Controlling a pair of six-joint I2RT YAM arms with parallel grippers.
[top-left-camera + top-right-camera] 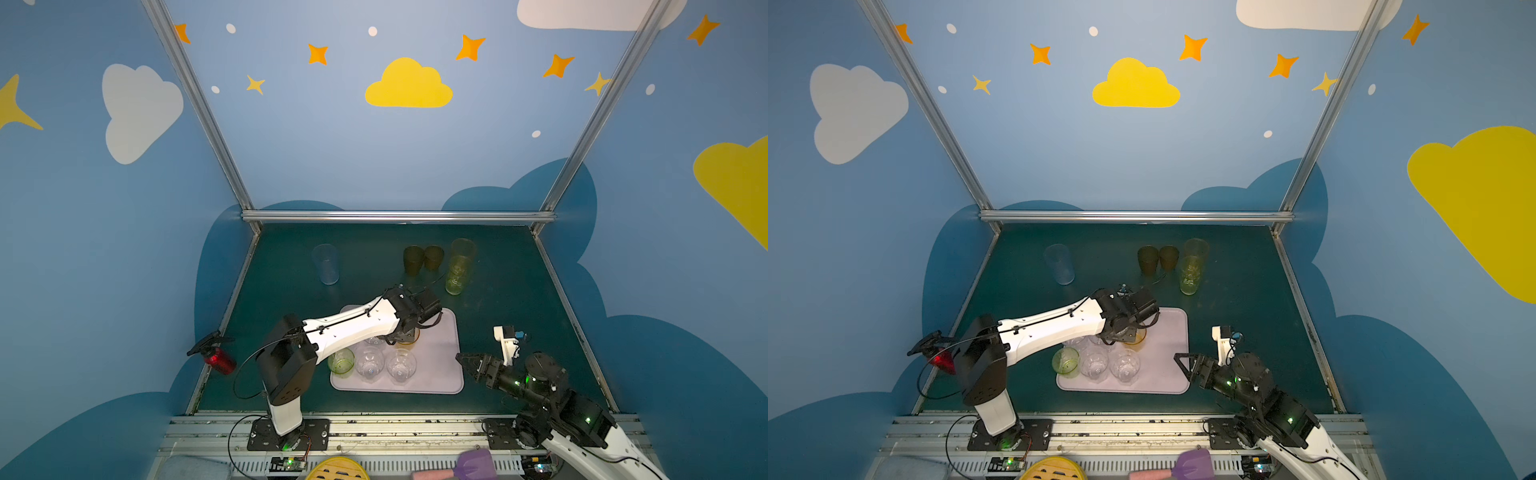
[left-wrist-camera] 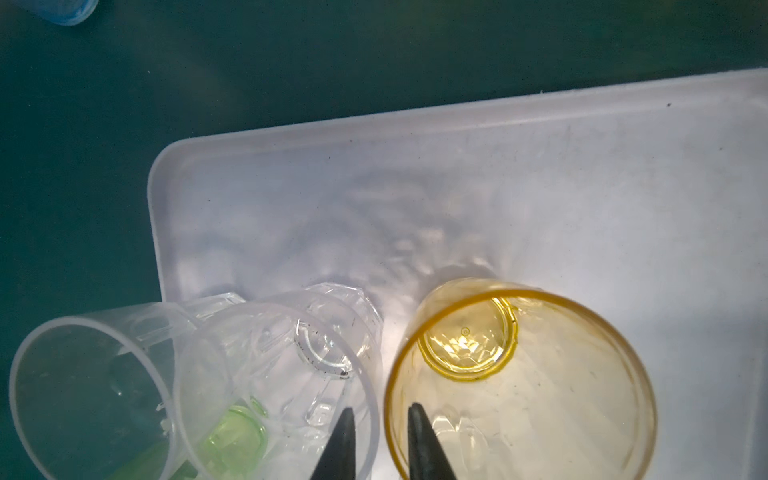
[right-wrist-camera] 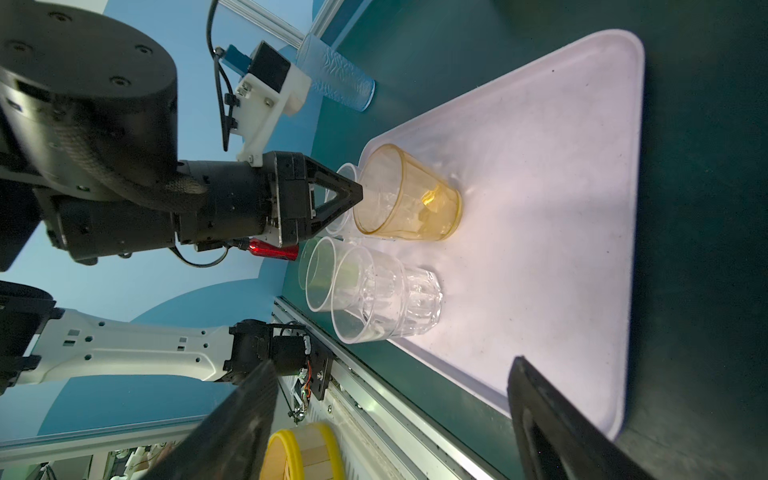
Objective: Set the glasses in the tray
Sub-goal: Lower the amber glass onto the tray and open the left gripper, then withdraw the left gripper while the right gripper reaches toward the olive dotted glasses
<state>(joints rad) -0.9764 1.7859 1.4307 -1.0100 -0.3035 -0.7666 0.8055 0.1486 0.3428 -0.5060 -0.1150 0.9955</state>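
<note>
Left wrist: fingers (image 2: 340,453) straddle yellow glass (image 2: 519,386) rim.

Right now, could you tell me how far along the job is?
Done: the green glass, the clear faceted glasses and the yellow glass stand on the tray. In hand: nothing; the left pincer straddles the yellow glass's rim, slightly parted; the right pincer is open, empty. Left: the pale blue glass, two brown glasses and two tall yellowish glasses on the table.
</note>
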